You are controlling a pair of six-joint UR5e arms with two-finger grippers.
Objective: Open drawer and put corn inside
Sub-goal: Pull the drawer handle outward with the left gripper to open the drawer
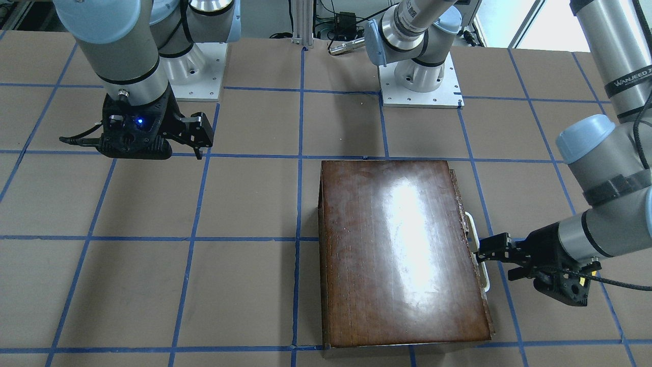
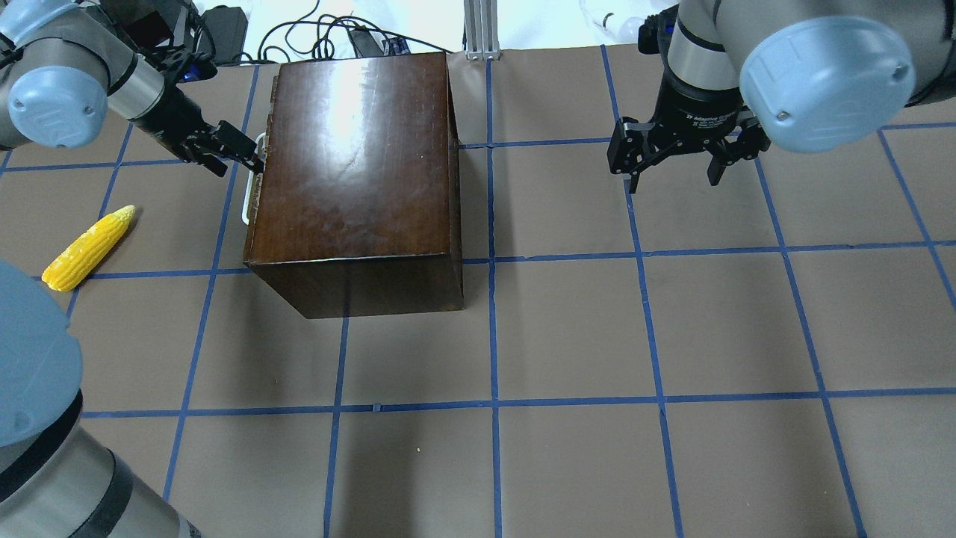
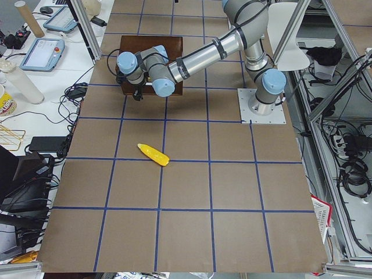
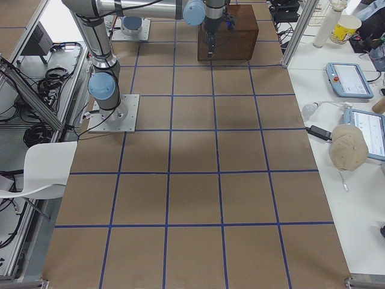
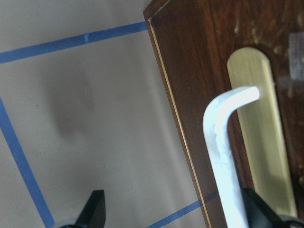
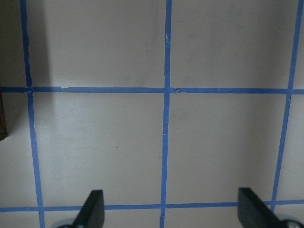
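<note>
Closest to the robot, the table (image 2: pixel 567 336) is flat brown paper with a blue tape grid, and there's loads of room to move there. A bit further out on the left lies the corn (image 2: pixel 89 248). It's bumpy, yellow and tapered, flat on the paper and well apart from the box. The overhead and left-side cams catch it, but the front-facing one doesn't.

Past that sits the glossy dark-brown box (image 2: pixel 351 172) with glare on its top. The drawer (image 5: pixel 194 95) is shut, its front flush with the box edge. The left gripper (image 2: pixel 246 158) is at the slim white handle (image 5: pixel 223 156). Its wrist cam shows the fingers spread wide with the handle between them, close to one finger and not pinched.

The right gripper (image 2: pixel 673 175) hangs over bare paper on the other side, well apart from the box, fingers spread and holding nothing.
</note>
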